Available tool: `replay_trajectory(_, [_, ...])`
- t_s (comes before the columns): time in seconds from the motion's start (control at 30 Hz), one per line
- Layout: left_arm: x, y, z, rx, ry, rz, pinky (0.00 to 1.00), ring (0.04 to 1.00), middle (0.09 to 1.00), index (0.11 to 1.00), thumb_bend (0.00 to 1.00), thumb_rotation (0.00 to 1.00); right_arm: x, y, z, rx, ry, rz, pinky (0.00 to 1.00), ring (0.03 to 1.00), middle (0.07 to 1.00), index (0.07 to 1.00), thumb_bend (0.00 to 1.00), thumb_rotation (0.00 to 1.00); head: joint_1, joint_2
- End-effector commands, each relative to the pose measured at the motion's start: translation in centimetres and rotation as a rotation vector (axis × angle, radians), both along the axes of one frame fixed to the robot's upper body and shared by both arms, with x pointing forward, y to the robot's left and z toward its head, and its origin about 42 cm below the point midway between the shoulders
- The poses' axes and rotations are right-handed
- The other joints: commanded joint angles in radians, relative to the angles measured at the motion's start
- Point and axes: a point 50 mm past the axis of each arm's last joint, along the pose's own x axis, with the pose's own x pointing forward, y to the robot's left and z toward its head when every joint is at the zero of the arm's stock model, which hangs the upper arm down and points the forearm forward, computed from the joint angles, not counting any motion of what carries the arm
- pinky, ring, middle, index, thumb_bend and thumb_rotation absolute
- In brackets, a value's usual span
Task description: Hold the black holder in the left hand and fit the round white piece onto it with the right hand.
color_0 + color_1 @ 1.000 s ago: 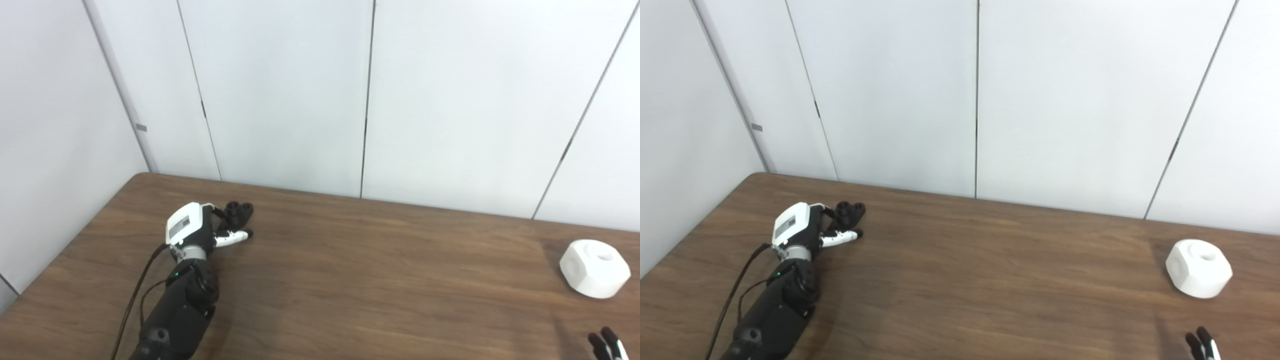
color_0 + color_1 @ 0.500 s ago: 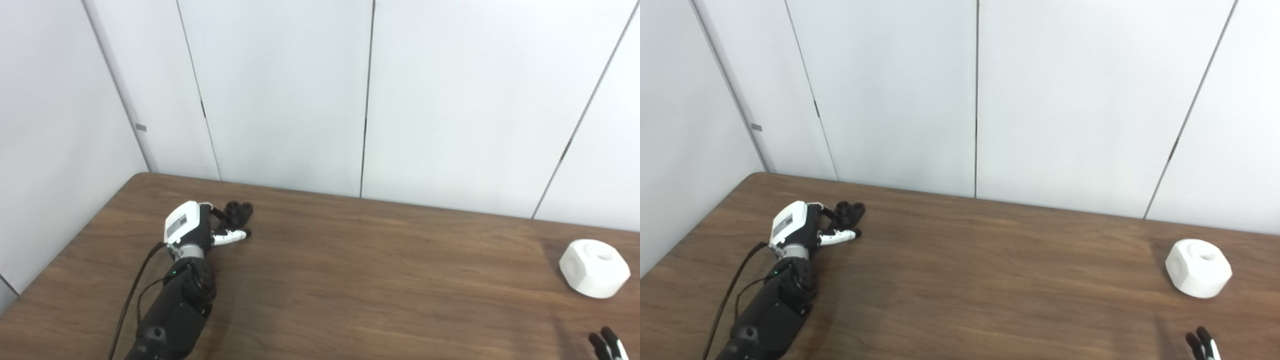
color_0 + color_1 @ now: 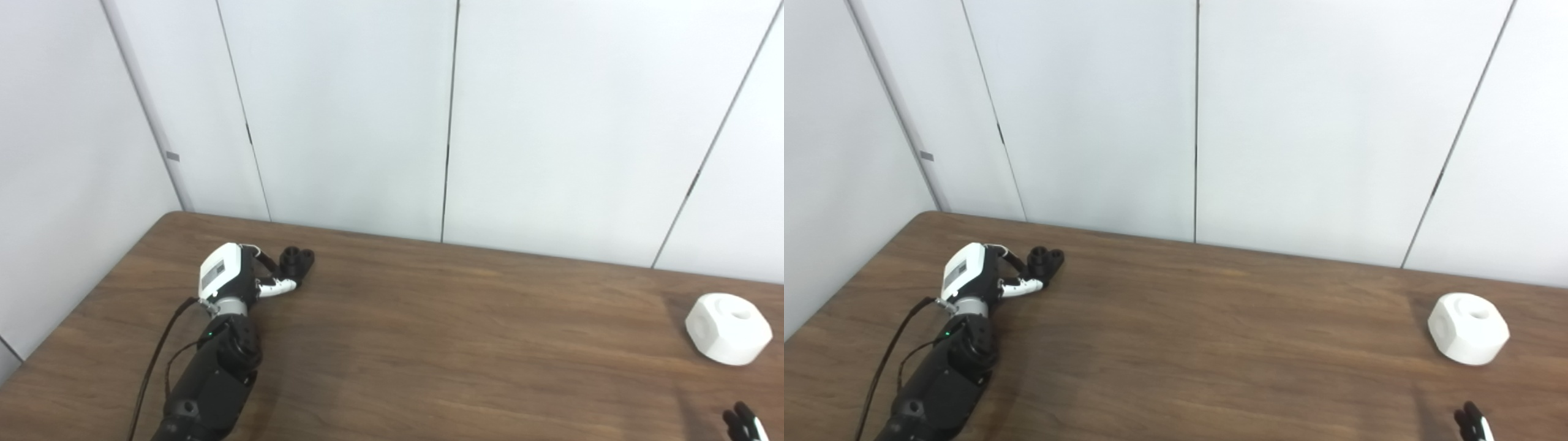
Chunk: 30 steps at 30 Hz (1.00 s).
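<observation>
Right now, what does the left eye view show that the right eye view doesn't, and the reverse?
Left eye view only: a short dark line low on the left wall.
Right eye view only: more tabletop to the right of the round white piece.
Both: the left robot hand with fingers on the black holder, and the right robot hand at the bottom edge.

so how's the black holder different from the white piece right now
The black holder is dark and looks smaller; the round white piece is white, chunky and faceted, with one hole in its top. The black holder sits far left with the left hand at it, fingers reaching around it; the round white piece sits alone far right, with only the fingertips of the right hand in view below it. Both rest on the brown table.
</observation>
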Motion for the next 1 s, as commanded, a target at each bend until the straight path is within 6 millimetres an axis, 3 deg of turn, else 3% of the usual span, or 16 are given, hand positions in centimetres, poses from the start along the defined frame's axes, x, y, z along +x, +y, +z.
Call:
replay_trajectory(0.0, [0.6, 0.4, 1.3, 0.006, -0.036, -0.015, 0.82, 0.878, 0.796, 0.486, 0.52, 0.05, -0.1, 0.2, 0.9, 0.006, -0.045, -0.013, 1.0, 0.992, 0.962, 0.972, 0.48, 0.95, 0.002, 0.0])
replay_trajectory(0.37, [0.2, 0.3, 1.0, -0.005, -0.024, -0.033, 0.84, 0.873, 0.787, 0.486, 0.52, 0.05, -0.2, 0.2, 1.0, 0.003, -0.046, -0.016, 1.0, 0.991, 0.957, 0.969, 0.49, 0.97, -0.003, 0.005])
replay_trajectory(0.67, [-0.7, 0.3, 0.9, -0.053, -0.003, -0.101, 0.79, 0.868, 0.798, 0.486, 0.52, 0.05, -0.2, 0.3, 0.9, -0.001, -0.047, -0.015, 1.0, 0.994, 0.964, 0.968, 0.49, 0.98, -0.02, 0.015])
replay_trajectory(0.97, [-5.1, -1.0, 1.1, -0.067, 0.019, -0.304, 0.78, 0.877, 0.81, 0.487, 0.51, 0.05, 0.0, 0.4, 1.4, 0.016, -0.05, -0.02, 1.0, 0.989, 0.958, 0.961, 0.51, 0.96, -0.037, 0.028])
